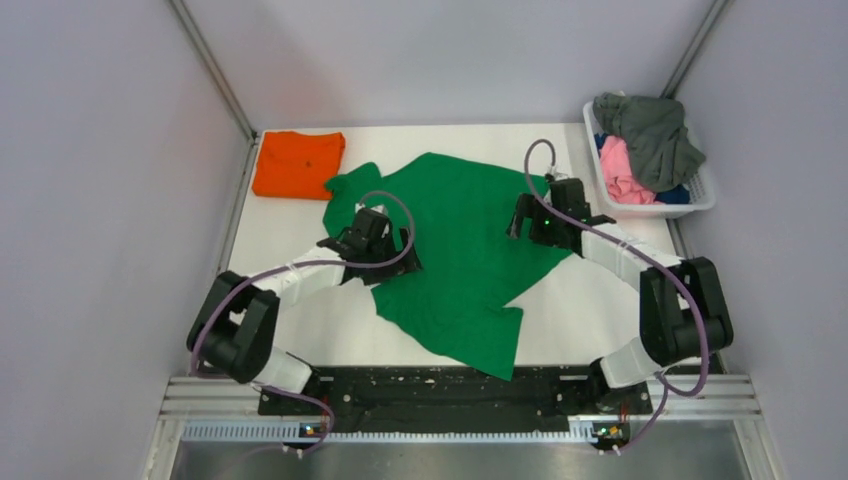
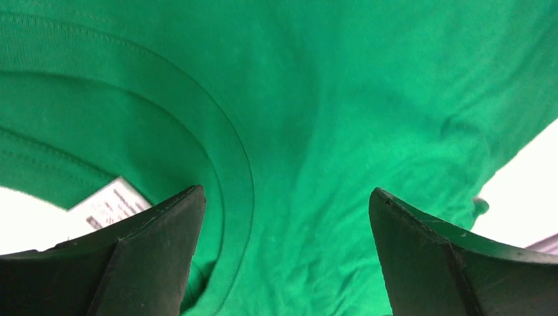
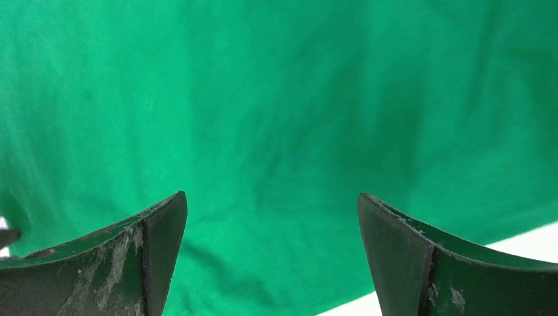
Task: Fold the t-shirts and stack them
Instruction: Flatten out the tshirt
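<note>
One white table (image 1: 600, 300) takes up most of the overhead view, walled in by pale panels. Spread across its middle lies the green t-shirt (image 1: 470, 250), unfolded and lying at an angle, with a sleeve reaching toward the far left and the other trailing toward the near edge. Both arms lean in over it from the near edge, the left arm (image 1: 290, 280) over the shirt's left side and the right arm (image 1: 630, 260) over its right side. At the far right corner sits a white basket (image 1: 700, 200), piled with a grey garment (image 1: 655, 135) on top, a pink one (image 1: 620, 170) under it and a bit of blue (image 1: 675, 193) at the near rim. At the far left corner rests the orange t-shirt (image 1: 297, 163), folded into a neat rectangle, just beside the green sleeve. The left gripper (image 2: 286, 197) hangs low over the shirt's neck opening, its fingers spread wide with nothing between them; the ribbed collar (image 2: 230, 171) curves past the left finger. The right gripper (image 3: 272, 197) is likewise spread apart and empty, over plain wrinkled green cloth near the shirt's edge. Smallest of all, a white label (image 2: 108, 204) shows inside the neck, beside the left gripper's left finger
</note>
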Controlling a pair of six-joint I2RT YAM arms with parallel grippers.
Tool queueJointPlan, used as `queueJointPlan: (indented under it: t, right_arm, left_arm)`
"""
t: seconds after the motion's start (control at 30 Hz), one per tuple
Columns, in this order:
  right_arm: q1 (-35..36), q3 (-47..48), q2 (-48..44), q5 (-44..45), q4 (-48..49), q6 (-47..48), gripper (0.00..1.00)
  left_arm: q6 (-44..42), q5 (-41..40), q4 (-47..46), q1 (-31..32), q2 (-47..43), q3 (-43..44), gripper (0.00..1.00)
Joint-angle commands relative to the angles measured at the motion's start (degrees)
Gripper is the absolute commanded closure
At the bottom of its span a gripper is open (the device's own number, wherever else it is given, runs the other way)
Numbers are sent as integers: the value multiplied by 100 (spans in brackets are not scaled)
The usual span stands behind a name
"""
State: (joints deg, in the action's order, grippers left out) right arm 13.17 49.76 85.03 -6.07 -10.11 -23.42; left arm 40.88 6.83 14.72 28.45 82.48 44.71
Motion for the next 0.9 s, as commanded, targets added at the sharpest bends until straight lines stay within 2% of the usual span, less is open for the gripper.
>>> queueJointPlan:
  t: [0.0, 0.13, 0.23, 0.4, 0.53, 0.67, 0.77, 0.87]
  right_arm:
    - [559, 127, 471, 408, 108, -91, 1]
    - [930, -73, 770, 589, 41, -388, 2]
    - [1392, -322, 877, 1060, 25, -554, 4]
    - [2452, -475, 892, 1195, -95, -963, 6]
    - [3683, -412, 958, 1100, -78, -1242, 6]
    - [4509, -127, 805, 857, -67, -1149, 6]
    - [4581, -61, 217, 746, 26, -980, 6]
    - [4563, 49, -357, 1482, -386, -867, 2]
  left_arm:
    - [97, -295, -426, -108, 742, 404, 1]
    - [-82, -470, -79, -393, 1520, 1097, 1]
    - [-390, -405, -67, -735, 2065, 1663, 1]
    - [-1028, -608, 801, -984, 3134, 3644, 1]
    - [-1152, 401, 733, -996, 3807, 4579, 1]
    - [-1048, 1334, 351, -937, 4027, 4807, 1]
    - [-1105, 1278, 355, -856, 3833, 4744, 1]
    - [-1122, 1095, 359, -858, 3308, 4311, 1]
